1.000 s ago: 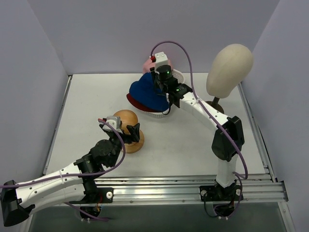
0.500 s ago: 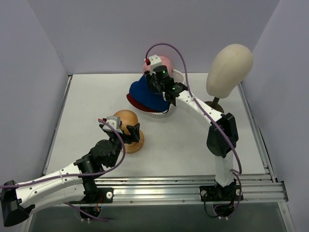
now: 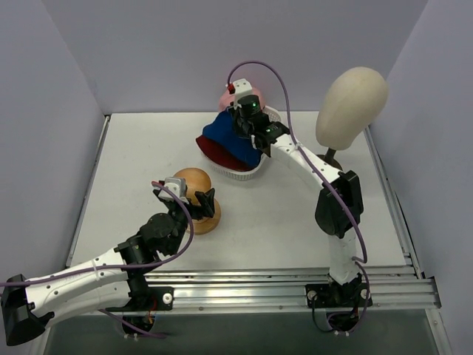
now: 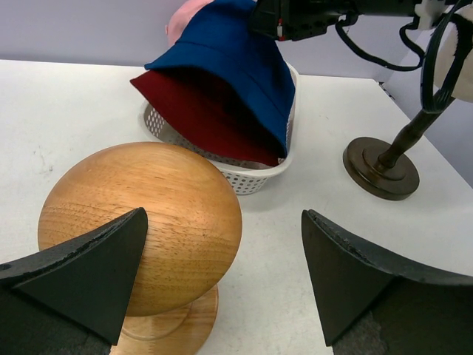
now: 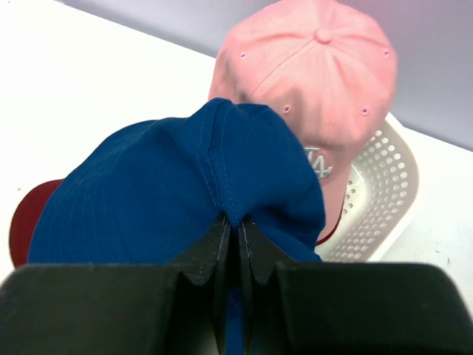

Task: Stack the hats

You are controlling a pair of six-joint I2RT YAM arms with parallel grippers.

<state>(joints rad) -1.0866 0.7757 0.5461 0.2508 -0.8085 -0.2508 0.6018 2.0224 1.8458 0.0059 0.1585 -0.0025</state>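
Two-fingered, your left gripper point(image 4: 223, 244) gapes by the wooden dome point(image 4: 148, 200) at eight o'clock; your right gripper point(image 5: 236, 237), at twelve, pinches the blue cap with the dark red brim point(image 4: 199, 111) in the basket point(image 5: 377, 192); pink cap point(image 5: 318, 81) beyond.

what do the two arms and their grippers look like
Both the left arm and the right arm are white tubular links with bulky black joint housings. A purple cable loops along each. Small green lights glow near the right wrist. The left gripper has matte black, wedge-shaped fingers with a rough surface.
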